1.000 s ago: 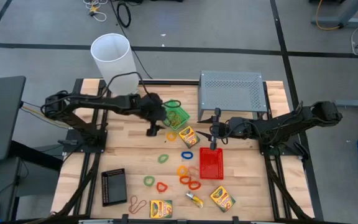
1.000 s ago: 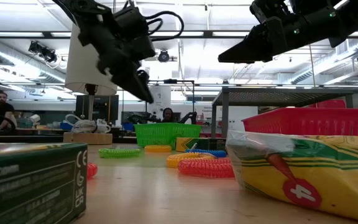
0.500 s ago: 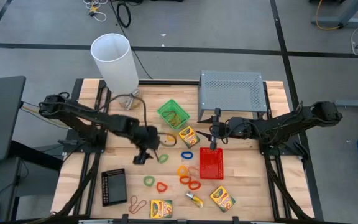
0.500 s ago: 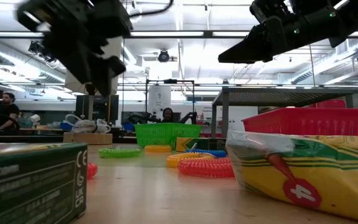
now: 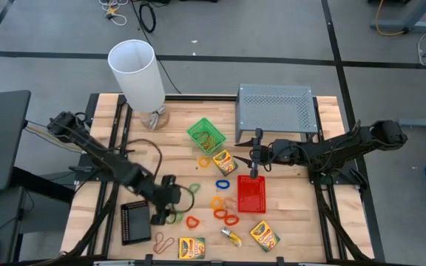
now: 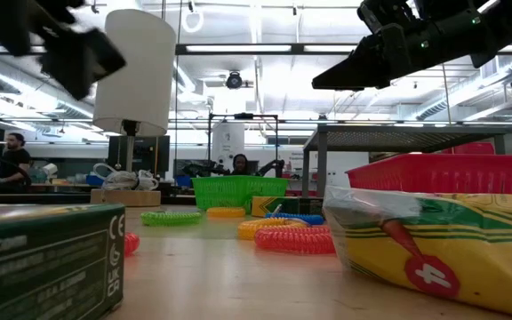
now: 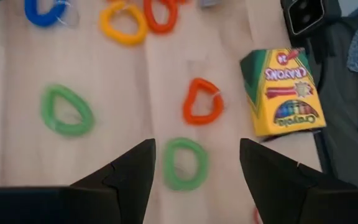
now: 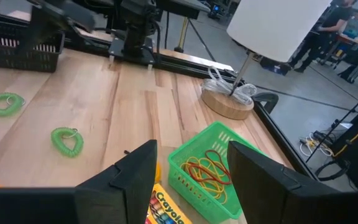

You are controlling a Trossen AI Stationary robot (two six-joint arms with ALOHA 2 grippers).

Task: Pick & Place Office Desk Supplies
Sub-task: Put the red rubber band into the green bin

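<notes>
My left gripper (image 5: 162, 213) hangs open over the near left of the table. A green loop band (image 7: 184, 163) lies flat on the wood below the gap between its fingers. Nearby lie an orange-red loop (image 7: 202, 109), another green loop (image 7: 67, 111) and a crayon box (image 7: 283, 93). My right gripper (image 5: 254, 167) waits open above the far end of the red tray (image 5: 250, 195). Past its fingers stands the green tray (image 8: 211, 165), with rubber bands inside. The black tray (image 5: 134, 222) sits left of my left gripper.
More loops (image 5: 222, 208) lie in the table's middle. Two other crayon boxes (image 5: 224, 161) (image 5: 265, 236) and thin rubber bands (image 5: 162, 241) lie about. The tall white cylinder (image 5: 136, 72) and the grey perforated riser (image 5: 276, 108) stand along the far edge.
My left gripper has swung from beside the green tray toward the table's near left, turning as it went. It now hangs over the green loop beside the black tray.
</notes>
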